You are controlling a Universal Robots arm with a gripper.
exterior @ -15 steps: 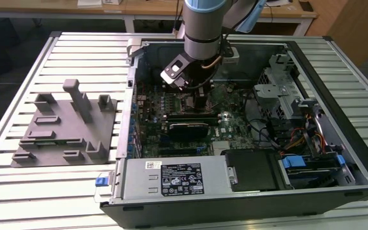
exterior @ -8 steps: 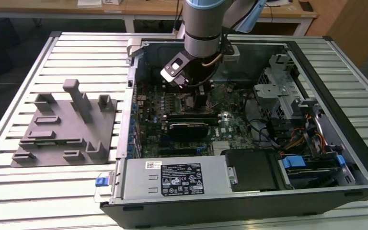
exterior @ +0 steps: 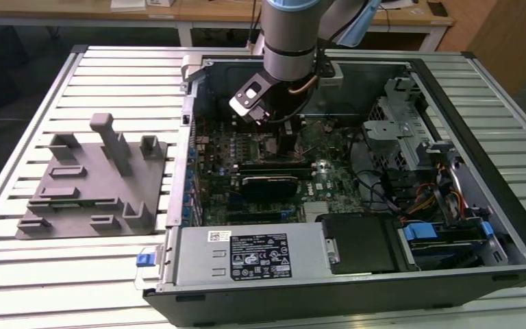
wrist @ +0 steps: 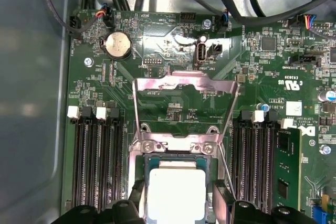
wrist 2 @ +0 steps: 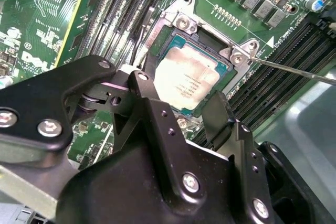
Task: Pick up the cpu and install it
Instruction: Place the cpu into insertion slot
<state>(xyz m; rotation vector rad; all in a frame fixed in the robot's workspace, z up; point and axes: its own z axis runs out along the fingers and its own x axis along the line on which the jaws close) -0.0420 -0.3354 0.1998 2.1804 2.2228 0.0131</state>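
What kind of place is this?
Probably a robotics lab or workshop: an open computer case lies on a slatted metal table, wooden desks stand behind it, and the gripper straddles the cpu inside.

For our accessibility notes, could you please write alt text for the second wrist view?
A silver-topped cpu lies in the motherboard socket, with the black gripper close over it, its fingers spread to either side. Memory slots run along both sides.

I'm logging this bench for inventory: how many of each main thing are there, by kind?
Pale silver square cpu: 1
Grey plastic tray with upright posts: 1
Black open computer case: 1
Round silver coin battery: 1
Total: 4
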